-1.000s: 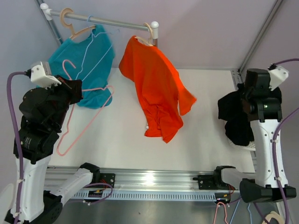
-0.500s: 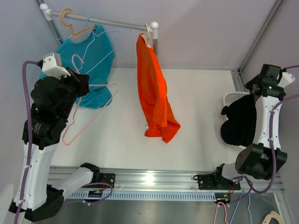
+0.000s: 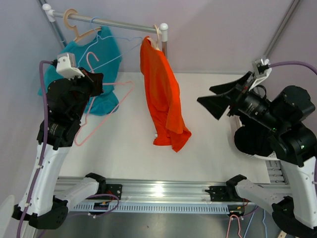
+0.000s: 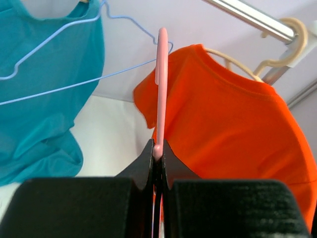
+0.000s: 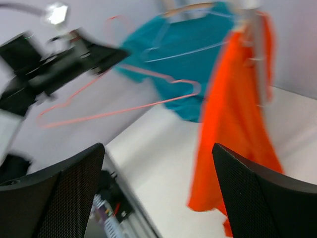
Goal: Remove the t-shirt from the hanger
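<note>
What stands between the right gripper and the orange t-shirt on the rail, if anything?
Nothing visible does. The right gripper, open and empty, faces the orange t-shirt over the table. The pink hanger clamped in the left gripper sits on the shirt's far side, by the teal shirt, out of that path.

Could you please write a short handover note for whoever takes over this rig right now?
Left end effector: shut on the bare pink hanger, raised near the rail.
Right end effector: open, empty, in the air, facing the orange t-shirt.
Orange t-shirt hangs on its cream hanger on the rail; teal t-shirt hangs further left. Black garment lies at the table's right edge.
Done: pink hanger is bare. To do: orange and teal t-shirts to take off.
</note>
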Robot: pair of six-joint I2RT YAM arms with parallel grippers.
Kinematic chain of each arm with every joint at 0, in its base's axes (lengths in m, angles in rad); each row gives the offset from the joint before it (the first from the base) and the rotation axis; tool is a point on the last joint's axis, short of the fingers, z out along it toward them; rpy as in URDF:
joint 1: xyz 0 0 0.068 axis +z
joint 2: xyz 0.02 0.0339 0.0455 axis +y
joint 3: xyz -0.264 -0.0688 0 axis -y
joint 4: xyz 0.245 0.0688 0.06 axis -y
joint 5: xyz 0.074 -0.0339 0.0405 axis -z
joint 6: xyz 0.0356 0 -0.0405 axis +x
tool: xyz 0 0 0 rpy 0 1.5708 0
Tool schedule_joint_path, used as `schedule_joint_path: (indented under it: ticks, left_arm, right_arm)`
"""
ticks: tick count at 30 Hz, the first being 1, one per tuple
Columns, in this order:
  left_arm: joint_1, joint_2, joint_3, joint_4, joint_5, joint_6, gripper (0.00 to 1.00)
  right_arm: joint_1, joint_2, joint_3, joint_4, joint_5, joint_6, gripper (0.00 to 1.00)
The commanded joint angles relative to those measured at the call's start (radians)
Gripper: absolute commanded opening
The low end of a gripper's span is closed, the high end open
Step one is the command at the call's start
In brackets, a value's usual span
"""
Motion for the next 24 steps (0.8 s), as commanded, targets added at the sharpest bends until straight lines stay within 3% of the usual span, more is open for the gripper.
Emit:
schedule_joint_path:
  ticks: [1, 3, 4, 8, 13, 17, 24]
  left_arm:
    - [-0.005, -0.022, -0.020, 0.160, 0.090, 0.046, 0.01]
    - [-0.005, -0.024, -0.025, 0.183, 0.166, 0.055, 0.01]
    - [-0.005, -0.024, -0.011, 0.185, 0.182, 0.053, 0.01]
    - [-0.005, -0.004, 0.053, 0.137, 0.289, 0.029, 0.01]
    - [-0.005, 0.019, 0.105, 0.148, 0.279, 0.023, 0.01]
    - [-0.005, 0.109, 0.183, 0.160, 0.187, 0.050, 0.01]
    - [-0.006, 0.355, 0.375, 0.163, 0.059, 0.153, 0.01]
  right_arm:
    - [0.059, 0.029, -0.077, 0.101, -0.320, -0.023, 0.93]
    - [0.148, 0.047, -0.111, 0.118, -0.307, -0.070, 0.83]
    - [0.190, 0.058, -0.128, 0.132, -0.274, -0.099, 0.83]
    - [0.389, 0.104, -0.193, 0.201, -0.065, -0.240, 0.72]
    - [0.409, 0.182, -0.185, 0.264, 0.003, -0.250, 0.49]
    - [0.409, 0.158, -0.223, 0.307, 0.012, -0.239, 0.58]
    - [0.409, 0.066, -0.229, 0.252, 0.104, -0.239, 0.58]
